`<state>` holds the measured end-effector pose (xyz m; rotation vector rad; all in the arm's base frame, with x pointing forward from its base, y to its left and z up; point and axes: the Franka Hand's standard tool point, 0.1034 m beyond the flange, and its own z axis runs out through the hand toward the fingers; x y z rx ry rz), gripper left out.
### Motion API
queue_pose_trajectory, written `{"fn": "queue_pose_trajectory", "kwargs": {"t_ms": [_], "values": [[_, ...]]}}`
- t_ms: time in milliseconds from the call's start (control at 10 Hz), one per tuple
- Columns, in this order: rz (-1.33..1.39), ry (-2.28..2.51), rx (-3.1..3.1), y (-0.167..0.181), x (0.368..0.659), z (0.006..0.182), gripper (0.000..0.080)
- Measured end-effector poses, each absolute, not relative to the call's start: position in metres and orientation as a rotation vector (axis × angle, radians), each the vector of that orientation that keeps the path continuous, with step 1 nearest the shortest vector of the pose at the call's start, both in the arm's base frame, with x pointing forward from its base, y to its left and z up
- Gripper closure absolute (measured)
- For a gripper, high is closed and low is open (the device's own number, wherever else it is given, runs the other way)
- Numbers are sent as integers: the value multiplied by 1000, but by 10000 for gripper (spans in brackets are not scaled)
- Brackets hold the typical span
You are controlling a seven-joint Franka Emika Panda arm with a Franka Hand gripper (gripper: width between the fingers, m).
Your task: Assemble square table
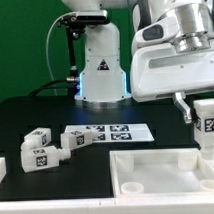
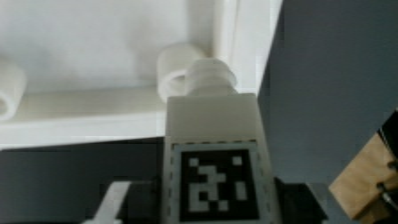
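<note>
My gripper (image 1: 207, 120) is shut on a chunky white leg (image 1: 207, 117) and holds it upright over the white square tabletop (image 1: 157, 165) at the exterior view's right. In the wrist view the leg (image 2: 214, 120) fills the middle, its tag facing the camera. Its narrow screw end (image 2: 210, 72) sits right at a rounded corner socket (image 2: 180, 68) of the tabletop (image 2: 89, 45). Dark fingers (image 2: 121, 203) flank the leg on both sides. Whether the screw end is inside the hole I cannot tell. Other tagged legs (image 1: 36, 147) (image 1: 76, 139) lie on the black table at the exterior view's left.
The marker board (image 1: 114, 132) lies flat between the loose legs and the gripper. The robot's base (image 1: 99, 70) stands behind it. A white piece (image 1: 0, 169) shows at the left edge. A brown surface (image 2: 374, 160) shows beyond the table in the wrist view.
</note>
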<state>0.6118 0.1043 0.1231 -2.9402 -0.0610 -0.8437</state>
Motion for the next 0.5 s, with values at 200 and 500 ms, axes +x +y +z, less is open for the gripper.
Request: {"fn": "queue_pose_trajectory", "kwargs": {"t_ms": [200, 500], "values": [[-864, -71, -2937, 104, 621, 127, 515], [-858, -73, -2939, 105, 620, 124, 515]]}}
